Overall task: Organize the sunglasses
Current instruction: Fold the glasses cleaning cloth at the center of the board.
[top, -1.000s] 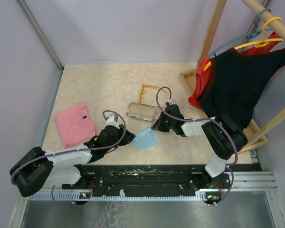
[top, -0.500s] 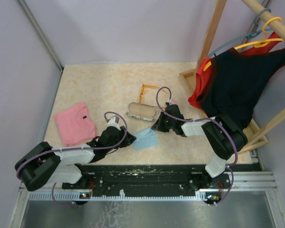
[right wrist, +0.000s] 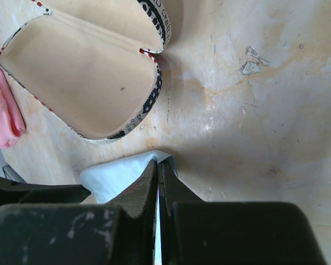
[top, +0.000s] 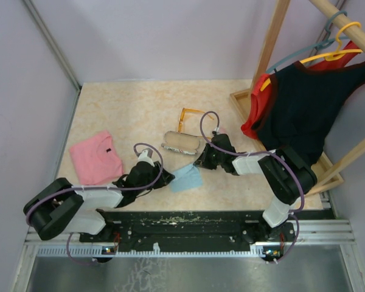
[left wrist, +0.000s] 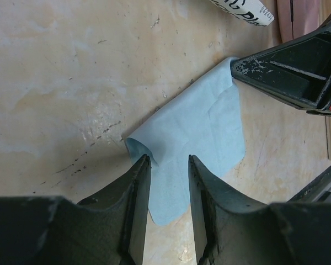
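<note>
The orange-framed sunglasses (top: 186, 116) lie on the table behind the open printed case (top: 182, 142). The black-framed pair is not in view. A light blue cloth (top: 186, 178) lies flat in front of the case. My right gripper (top: 199, 163) is shut on the cloth's far corner, which the right wrist view (right wrist: 159, 163) shows pinched between the jaws. My left gripper (top: 164, 178) is open, low over the cloth's left edge; in the left wrist view (left wrist: 169, 163) the cloth (left wrist: 204, 127) lies between the spread fingers. The case's beige inside (right wrist: 77, 72) is empty.
A pink folded item (top: 96, 159) lies at the left. A wooden rack (top: 274, 42) with hangers and a black and red garment (top: 298, 109) stands at the right. Grey walls close in the table at the left and the back.
My left arm has edged down, bringing its gripper closer onto the blue cloth's edge. My right gripper and the cloth corner have stayed in place.
</note>
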Available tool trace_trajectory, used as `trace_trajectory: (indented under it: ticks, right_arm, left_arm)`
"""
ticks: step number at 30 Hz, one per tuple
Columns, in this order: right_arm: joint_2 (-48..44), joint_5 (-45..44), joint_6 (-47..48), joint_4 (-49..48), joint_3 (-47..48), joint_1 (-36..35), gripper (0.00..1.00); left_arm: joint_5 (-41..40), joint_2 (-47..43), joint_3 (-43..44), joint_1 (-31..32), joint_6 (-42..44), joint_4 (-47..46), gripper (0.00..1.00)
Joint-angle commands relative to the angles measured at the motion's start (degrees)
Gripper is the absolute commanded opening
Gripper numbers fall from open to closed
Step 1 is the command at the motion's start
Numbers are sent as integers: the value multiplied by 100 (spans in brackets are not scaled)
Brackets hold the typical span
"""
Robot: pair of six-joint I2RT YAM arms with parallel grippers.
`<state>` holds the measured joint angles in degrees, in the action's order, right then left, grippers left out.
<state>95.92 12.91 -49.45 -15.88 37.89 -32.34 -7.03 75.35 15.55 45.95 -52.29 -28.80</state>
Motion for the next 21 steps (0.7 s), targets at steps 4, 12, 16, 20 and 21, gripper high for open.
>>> trace_trajectory:
  ticks: [4,12,16,20,21]
  right_arm:
    - [-10,28,67,-310,-54,43,0]
    - [-17,50,68,-328,-60,43,0]
    - [-15,63,58,-328,-54,43,0]
    - [-27,71,61,-337,-62,43,0]
    - [-29,72,61,-337,-60,41,0]
  left_arm:
    - [114,117,-44,-61,-25,-293,39]
    - [178,258,-52,-78,-43,-396,39]
    - [180,302,-61,-84,-57,-425,39]
    - [172,348,-61,-87,-67,-480,39]
    - [173,353,-61,-94,-68,-497,39]
